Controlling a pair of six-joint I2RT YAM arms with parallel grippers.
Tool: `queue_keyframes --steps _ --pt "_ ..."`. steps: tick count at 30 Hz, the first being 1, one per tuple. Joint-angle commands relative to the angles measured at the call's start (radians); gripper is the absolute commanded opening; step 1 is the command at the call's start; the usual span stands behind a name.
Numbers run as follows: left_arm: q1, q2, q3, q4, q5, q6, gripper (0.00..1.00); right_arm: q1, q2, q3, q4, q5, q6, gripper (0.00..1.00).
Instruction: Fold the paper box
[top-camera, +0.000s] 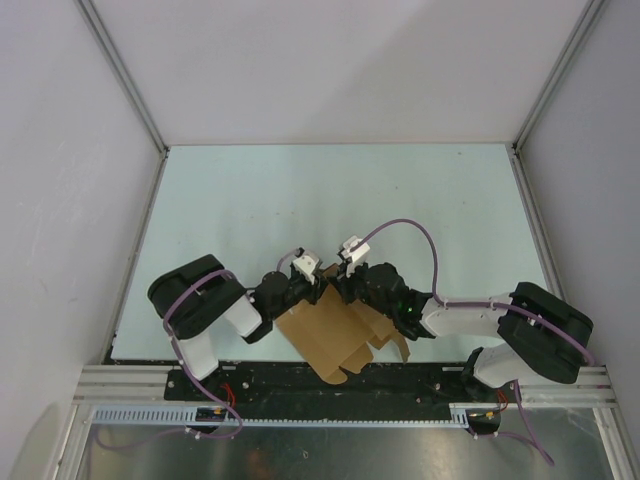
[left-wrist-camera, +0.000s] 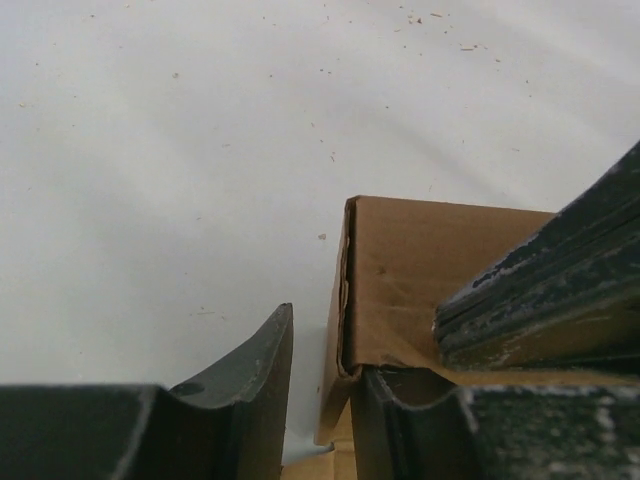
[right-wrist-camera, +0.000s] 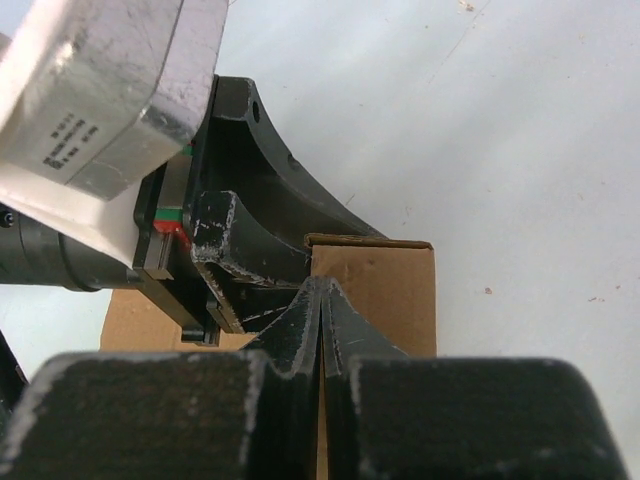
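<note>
- Left gripper (left-wrist-camera: 325, 345): jaws partly apart, straddling a raised edge of the box (top-camera: 325, 335); only one finger touches it.
- Right gripper (right-wrist-camera: 320, 290): jaws closed together, tips on a box panel, just beside the left gripper.
- Table (top-camera: 300, 190): pale.
- Box: brown, partly folded, at the near table edge between both arms.

Pale surface (top-camera: 330, 190) enclosed by white walls (top-camera: 340, 70) on three sides; a brown paper box (top-camera: 322, 338), partly folded, at the middle of its near edge.
</note>
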Motion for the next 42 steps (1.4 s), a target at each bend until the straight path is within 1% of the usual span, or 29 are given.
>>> queue_keyframes --steps 1,6,9,14,16,19,20,22,23,28,33,36,37,39,42 --pt "-0.015 0.024 0.037 0.374 -0.066 -0.007 0.3 -0.003 0.012 0.022 -0.01 0.011 0.005 0.0" --pt "-0.018 0.042 0.053 0.376 -0.083 -0.004 0.17 -0.006 0.006 0.022 -0.011 0.005 0.008 0.0" --pt "-0.019 0.053 0.063 0.376 -0.08 -0.006 0.11 -0.007 0.005 0.02 -0.011 0.0 0.01 0.0" --pt "-0.022 0.053 0.068 0.376 -0.081 -0.01 0.05 -0.009 0.002 0.022 -0.014 -0.003 0.014 0.0" --pt "-0.024 0.05 0.065 0.376 -0.084 -0.01 0.0 -0.01 -0.001 0.022 -0.015 -0.006 0.014 0.0" --pt "-0.025 0.043 0.057 0.376 -0.091 -0.006 0.0 -0.01 -0.011 0.022 -0.01 -0.007 0.014 0.07" --pt "-0.027 0.039 0.053 0.376 -0.095 -0.003 0.0 -0.012 -0.017 0.022 -0.01 -0.007 0.01 0.13" --pt "-0.029 0.032 0.047 0.376 -0.106 0.007 0.0 -0.012 -0.05 0.02 -0.011 -0.012 0.005 0.2" --pt "-0.03 0.021 0.037 0.376 -0.124 0.008 0.0 -0.016 -0.064 0.022 -0.013 -0.01 0.005 0.25" --pt "-0.032 -0.011 -0.001 0.376 -0.209 0.014 0.0 -0.03 -0.201 0.04 -0.079 0.017 -0.012 0.37" --pt "-0.032 -0.059 -0.044 0.374 -0.322 0.016 0.0 -0.042 -0.302 0.054 -0.145 0.104 -0.001 0.4" --pt "-0.032 -0.097 -0.079 0.373 -0.353 0.04 0.0 -0.052 -0.36 0.054 -0.218 0.183 0.005 0.4" --pt "-0.033 -0.106 -0.096 0.374 -0.367 0.05 0.0 -0.061 -0.368 0.057 -0.241 0.231 0.011 0.4" --pt "-0.036 -0.131 -0.11 0.373 -0.393 0.071 0.0 -0.081 -0.386 0.059 -0.319 0.272 0.053 0.4" --pt "-0.05 -0.148 -0.134 0.373 -0.5 0.12 0.0 -0.128 -0.411 0.06 -0.428 0.261 0.137 0.36"
